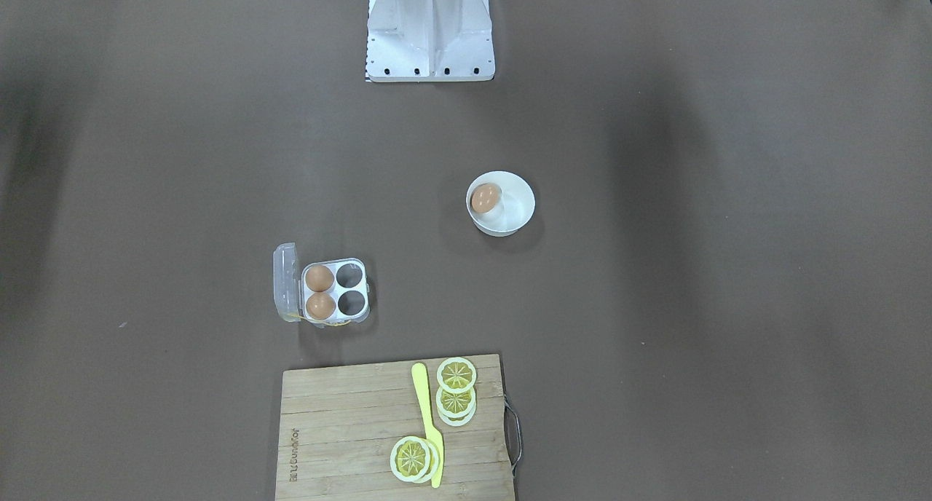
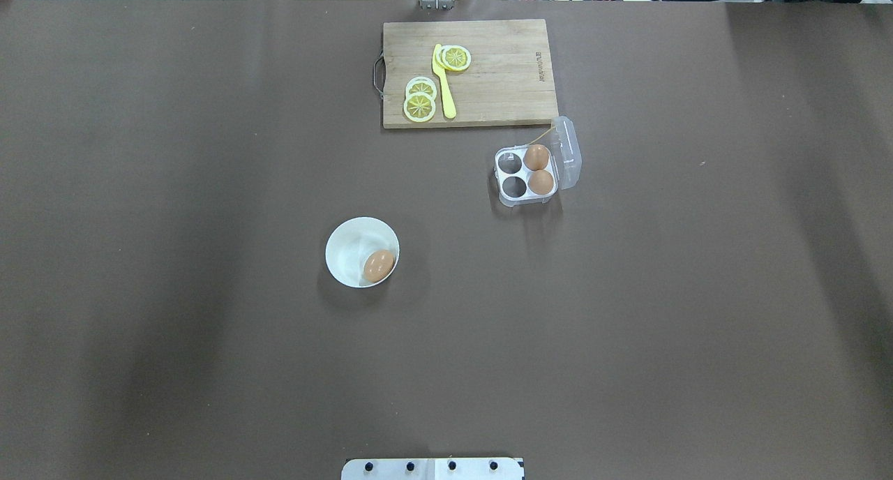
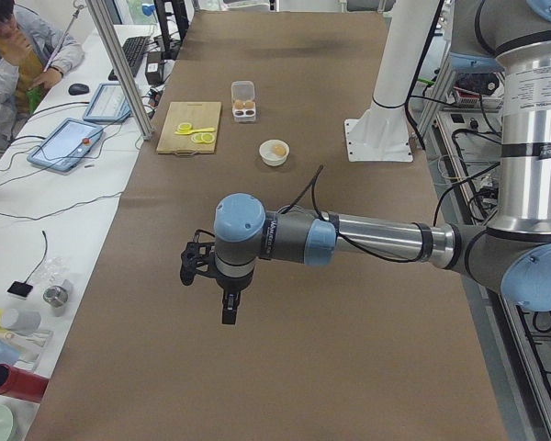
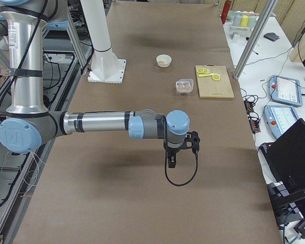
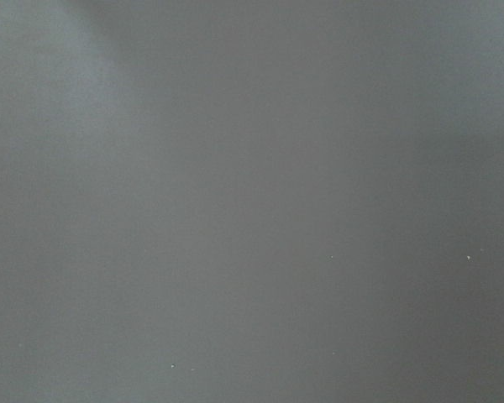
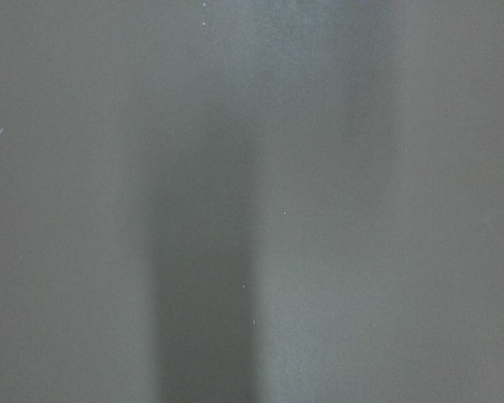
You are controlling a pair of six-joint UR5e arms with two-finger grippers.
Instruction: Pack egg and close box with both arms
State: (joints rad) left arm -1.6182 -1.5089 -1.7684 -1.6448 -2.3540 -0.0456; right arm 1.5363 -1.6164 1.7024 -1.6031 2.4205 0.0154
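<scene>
One brown egg lies in a round white bowl near mid-table; it also shows in the overhead view. The clear box stands with its lid open, two eggs in the cells next to the lid and two cells empty; it also shows from overhead. My left gripper and right gripper hang above bare table far from the box, seen only in the side views. I cannot tell whether they are open or shut. Both wrist views show only brown table.
A wooden cutting board with lemon slices and a yellow knife lies beside the box at the table's far edge. The white robot base stands at the robot's side. A person sits at a side desk.
</scene>
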